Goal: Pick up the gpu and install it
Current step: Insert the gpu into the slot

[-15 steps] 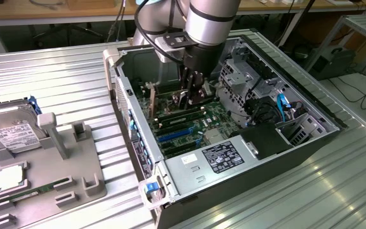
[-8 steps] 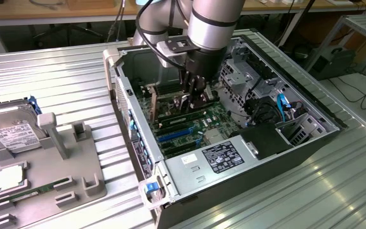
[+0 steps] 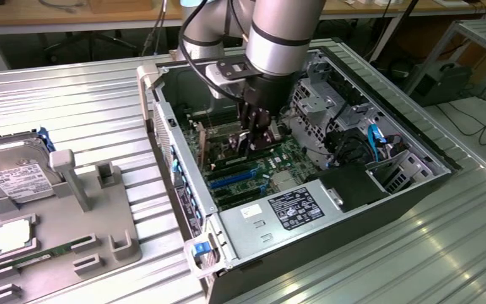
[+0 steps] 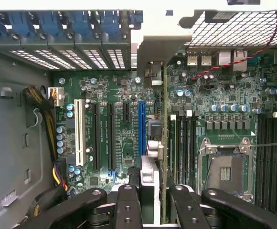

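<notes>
My gripper (image 3: 257, 140) is down inside the open computer case (image 3: 169, 136), shut on the gpu (image 4: 165, 119). In the wrist view the card stands on edge over the green motherboard (image 4: 119, 95). Its silver bracket (image 4: 154, 45) reaches the rear slot openings. The card's edge runs next to the blue expansion slot (image 4: 142, 129), on the CPU socket (image 4: 227, 167) side. The black fingers (image 4: 128, 205) clamp it from both sides. I cannot tell whether the card is pressed fully into a slot. In the exterior view the arm hides most of the card.
On the exterior view's left, a grey parts tray (image 3: 99, 221) holds a silver hard drive (image 3: 15, 178), a processor (image 3: 12, 235) and a green memory stick (image 3: 33, 258). The power supply (image 3: 298, 208), drive cage (image 3: 331, 107) and cables (image 3: 369, 142) crowd the case.
</notes>
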`<action>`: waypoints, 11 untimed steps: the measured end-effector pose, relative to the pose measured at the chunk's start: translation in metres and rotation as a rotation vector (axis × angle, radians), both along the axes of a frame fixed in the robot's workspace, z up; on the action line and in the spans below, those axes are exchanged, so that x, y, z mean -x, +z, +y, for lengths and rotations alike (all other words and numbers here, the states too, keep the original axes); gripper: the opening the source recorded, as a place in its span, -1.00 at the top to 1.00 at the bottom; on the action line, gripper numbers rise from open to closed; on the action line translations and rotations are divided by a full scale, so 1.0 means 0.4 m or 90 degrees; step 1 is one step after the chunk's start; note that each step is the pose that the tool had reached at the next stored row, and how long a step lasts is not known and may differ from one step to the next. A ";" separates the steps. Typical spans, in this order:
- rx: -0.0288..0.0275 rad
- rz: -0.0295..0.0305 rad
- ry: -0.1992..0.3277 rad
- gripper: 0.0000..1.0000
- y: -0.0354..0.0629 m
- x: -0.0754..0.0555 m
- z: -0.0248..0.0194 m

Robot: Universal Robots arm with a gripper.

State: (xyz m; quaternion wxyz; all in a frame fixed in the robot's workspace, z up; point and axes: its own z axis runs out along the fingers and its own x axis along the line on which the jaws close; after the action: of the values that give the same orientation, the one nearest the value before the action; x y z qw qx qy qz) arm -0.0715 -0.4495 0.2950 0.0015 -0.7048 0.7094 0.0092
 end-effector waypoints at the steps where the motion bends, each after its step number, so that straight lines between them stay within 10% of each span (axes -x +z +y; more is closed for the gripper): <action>1: 0.0000 0.0000 0.000 0.44 -0.003 0.000 -0.001; 11: -0.0001 -0.0001 0.000 0.44 -0.036 0.008 -0.013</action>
State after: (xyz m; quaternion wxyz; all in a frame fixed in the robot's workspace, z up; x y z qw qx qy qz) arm -0.0748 -0.4548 0.2806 0.0016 -0.7047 0.7094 0.0092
